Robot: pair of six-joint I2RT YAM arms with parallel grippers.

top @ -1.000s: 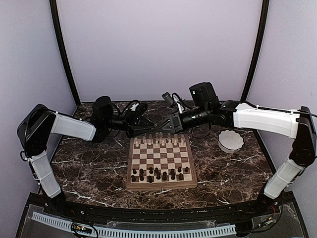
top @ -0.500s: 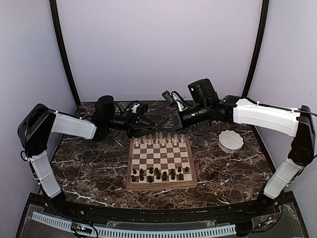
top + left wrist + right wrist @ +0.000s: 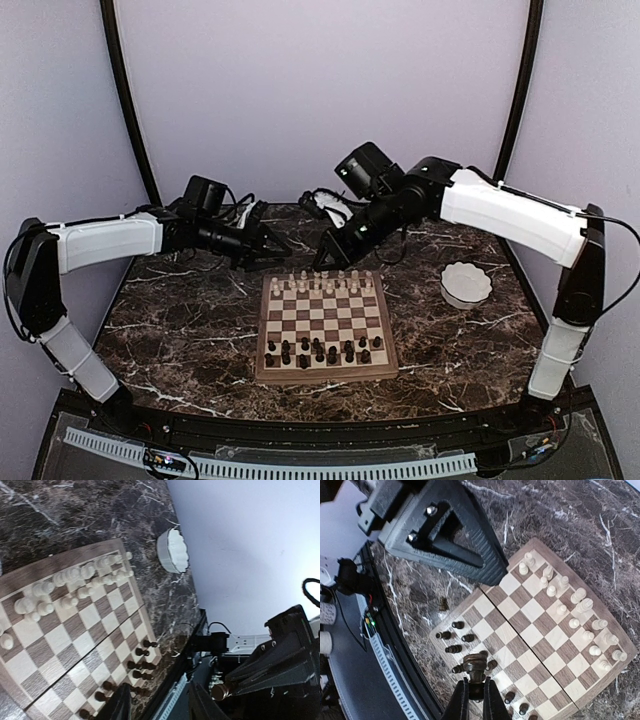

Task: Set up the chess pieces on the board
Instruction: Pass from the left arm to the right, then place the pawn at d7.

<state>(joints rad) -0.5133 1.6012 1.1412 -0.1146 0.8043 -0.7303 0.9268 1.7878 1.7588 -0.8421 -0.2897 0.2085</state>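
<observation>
The board (image 3: 325, 376) lies mid-table. Cream chess pieces (image 3: 325, 282) stand in its two far rows and dark brown pieces (image 3: 320, 350) in its two near rows. My right gripper (image 3: 323, 260) hovers over the table just beyond the board's far edge. In the right wrist view it (image 3: 475, 686) is shut on a dark brown piece (image 3: 475, 666), held above the table. My left gripper (image 3: 272, 257) is open and empty beyond the far left corner. Its wrist view shows its fingers (image 3: 122, 706) spread over the board (image 3: 75, 557).
A white scalloped bowl (image 3: 466, 284) stands right of the board and shows in the left wrist view (image 3: 172, 550). One dark piece (image 3: 443, 603) lies on the marble beside the board. The left gripper's black body (image 3: 440, 530) is close to my right gripper.
The left arm has pulled back to the left. The right arm has turned its gripper, which now points down at the board's far edge.
</observation>
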